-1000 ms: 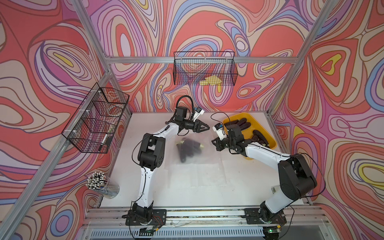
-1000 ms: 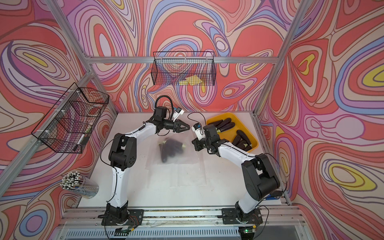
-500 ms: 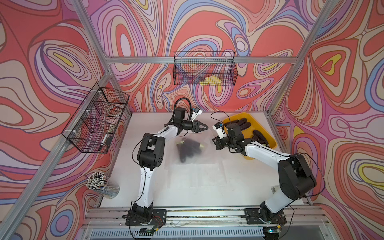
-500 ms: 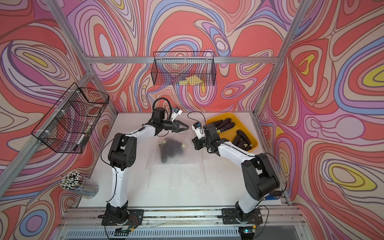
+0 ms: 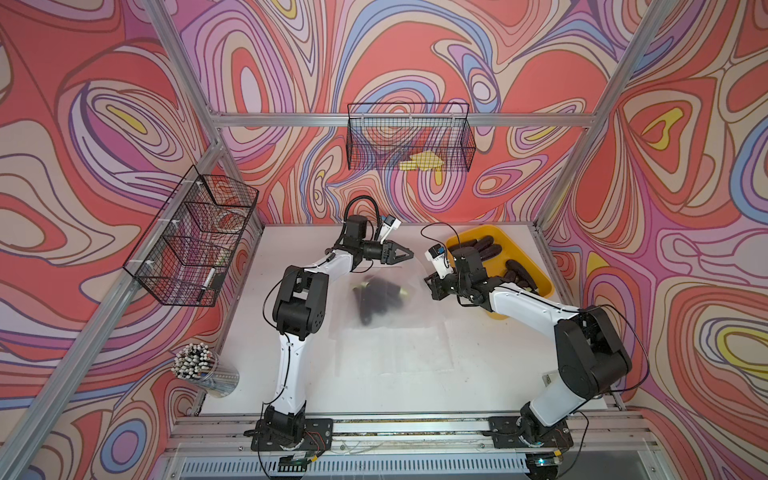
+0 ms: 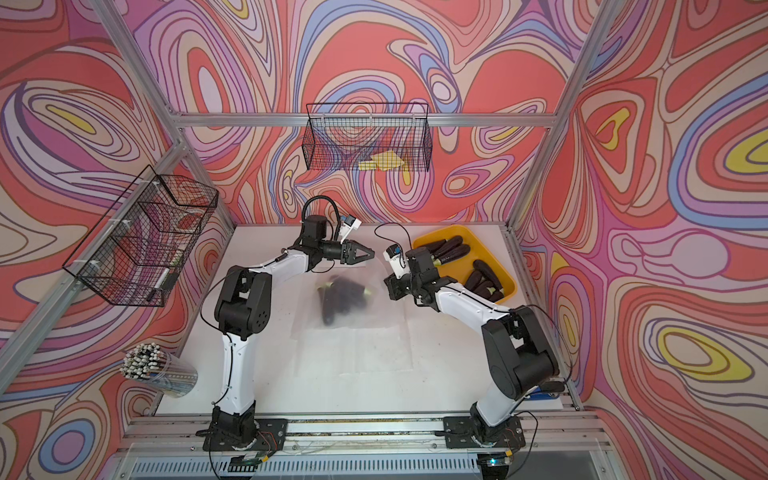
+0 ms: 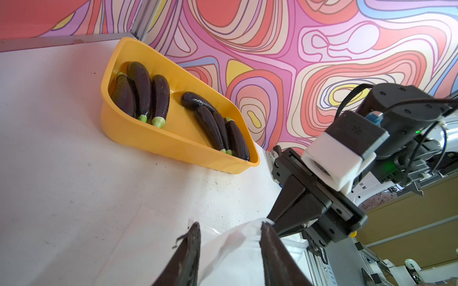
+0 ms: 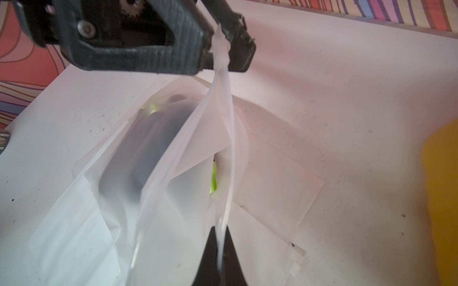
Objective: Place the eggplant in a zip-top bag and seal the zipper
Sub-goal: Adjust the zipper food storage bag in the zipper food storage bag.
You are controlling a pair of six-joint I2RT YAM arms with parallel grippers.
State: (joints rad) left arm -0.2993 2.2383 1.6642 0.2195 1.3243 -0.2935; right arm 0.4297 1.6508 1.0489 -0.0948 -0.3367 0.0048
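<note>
My left tool (image 5: 406, 254) is part open and my right tool (image 8: 220, 244) clamps one end of the mouth of the frosted plastic zip-top bag (image 5: 392, 318), whose zipper line runs straight from tool to tool. The dark purple eggplants (image 5: 376, 300) lie inside on the white worktop (image 5: 395, 374) below. The clearest one points lengthwise toward my bases, green cap farthest.

table (image 5: 395, 386): white | on it: yellow tray (image 7: 173, 146), zip-top bag (image 5: 392, 309)

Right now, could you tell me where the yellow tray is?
In both top views, the yellow tray sits far right on the table, just behind the right gripper.
</note>
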